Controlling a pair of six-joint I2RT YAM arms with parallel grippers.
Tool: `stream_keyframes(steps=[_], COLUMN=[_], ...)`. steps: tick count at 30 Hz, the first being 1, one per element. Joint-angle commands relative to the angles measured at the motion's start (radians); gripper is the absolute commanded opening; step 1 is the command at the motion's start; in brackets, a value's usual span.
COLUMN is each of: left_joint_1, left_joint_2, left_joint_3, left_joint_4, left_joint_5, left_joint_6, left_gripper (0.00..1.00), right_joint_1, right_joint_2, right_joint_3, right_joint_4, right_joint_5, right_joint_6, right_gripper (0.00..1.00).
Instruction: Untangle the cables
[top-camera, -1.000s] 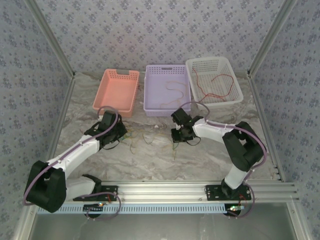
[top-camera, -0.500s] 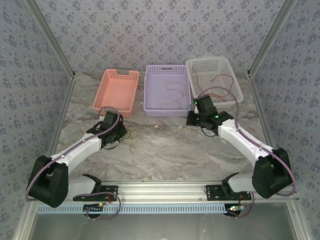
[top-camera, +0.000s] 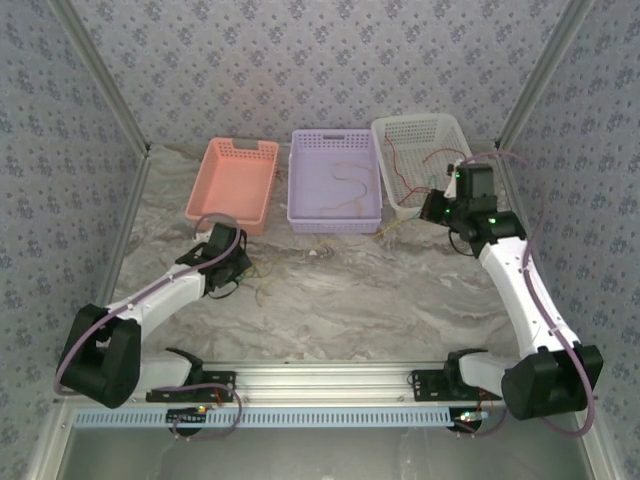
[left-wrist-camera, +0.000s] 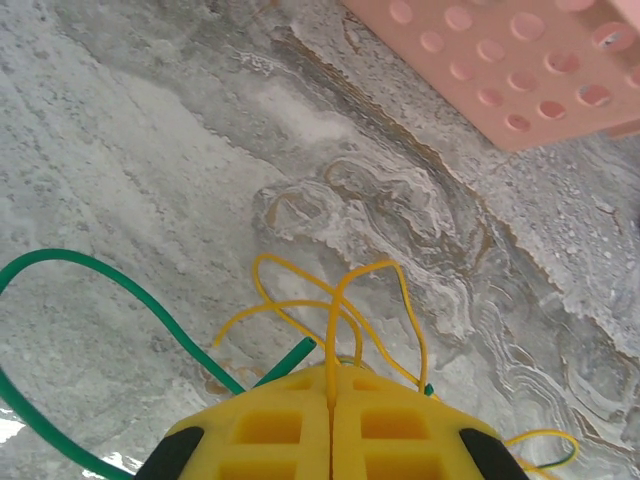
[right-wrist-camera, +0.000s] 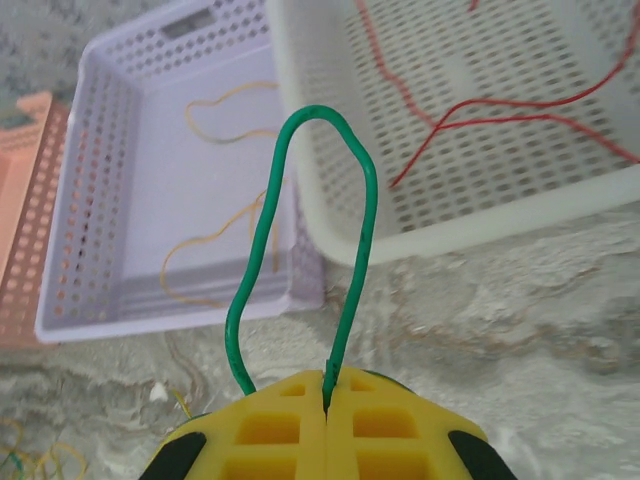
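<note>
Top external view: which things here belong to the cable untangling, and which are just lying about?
Belong to the job: green cable pinched in right gripper; yellow cable pinched in left gripper; green strand on the table beside it; red cables in white basket; orange cable in purple basket.
Lying about: pink basket, no cable seen in it.

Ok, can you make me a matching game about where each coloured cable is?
Cables:
1. red cable
2. orange cable
3. green cable
4. yellow cable

Places:
A. pinched in the left gripper
B. lying in the white basket
C. pinched in the right gripper
D. lying in the purple basket

Pairs: 1-B, 2-D, 3-C, 4-A
</note>
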Motion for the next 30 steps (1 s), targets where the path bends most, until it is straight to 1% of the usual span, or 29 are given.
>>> stream_keyframes(steps=[1, 10, 15, 17, 18, 22, 23, 24, 25, 27, 28, 30], left_joint_1=[0.011, 0.023, 0.026, 0.026, 0.025, 0.024, 0.023, 0.02, 0.017, 0.011, 0.009, 0.008], left_joint_2=[0.003, 0.012, 0.022, 0.022, 0.021, -0.005, -0.022, -0.047, -0.073, -0.129, -0.159, -0.211], left_joint_3=[-0.009, -0.025, -0.026, -0.026, -0.023, 0.002, 0.009, 0.019, 0.035, 0.068, 0.087, 0.122], left_joint_4=[-0.016, -0.009, -0.005, -0.005, -0.003, 0.01, 0.013, 0.016, 0.006, -0.023, -0.036, -0.055], left_joint_5=[-0.035, -0.044, -0.045, -0.042, -0.038, 0.032, 0.049, 0.067, 0.075, 0.083, 0.091, 0.109], left_joint_6=[0.007, 0.005, 0.003, 0.008, 0.012, 0.038, 0.046, 0.057, 0.069, 0.089, 0.102, 0.128], left_gripper=[0.0, 0.0, 0.0, 0.0, 0.0, 0.0, 0.04, 0.15, 0.31, 0.51, 0.59, 0.7], right_joint_1=[-0.08, -0.307, -0.352, -0.352, -0.334, -0.201, -0.171, -0.138, -0.1, -0.043, -0.015, 0.024], right_joint_2=[-0.031, -0.041, -0.035, -0.028, -0.025, -0.025, -0.025, -0.026, -0.027, -0.025, -0.025, -0.016], right_joint_3=[0.041, 0.141, 0.18, 0.192, 0.196, 0.171, 0.159, 0.14, 0.126, 0.104, 0.096, 0.091], right_joint_4=[-0.075, -0.109, -0.097, -0.08, -0.076, -0.05, -0.041, -0.028, -0.024, 0.004, 0.017, 0.022], right_joint_5=[-0.03, -0.102, -0.119, -0.159, -0.168, -0.18, -0.184, -0.185, -0.182, -0.172, -0.168, -0.161], right_joint_6=[-0.02, 0.035, 0.074, 0.08, 0.08, 0.039, 0.034, 0.025, 0.019, 0.005, -0.006, -0.028], right_gripper=[0.0, 0.0, 0.0, 0.0, 0.0, 0.0, 0.0, 0.0, 0.0, 0.0, 0.0, 0.0])
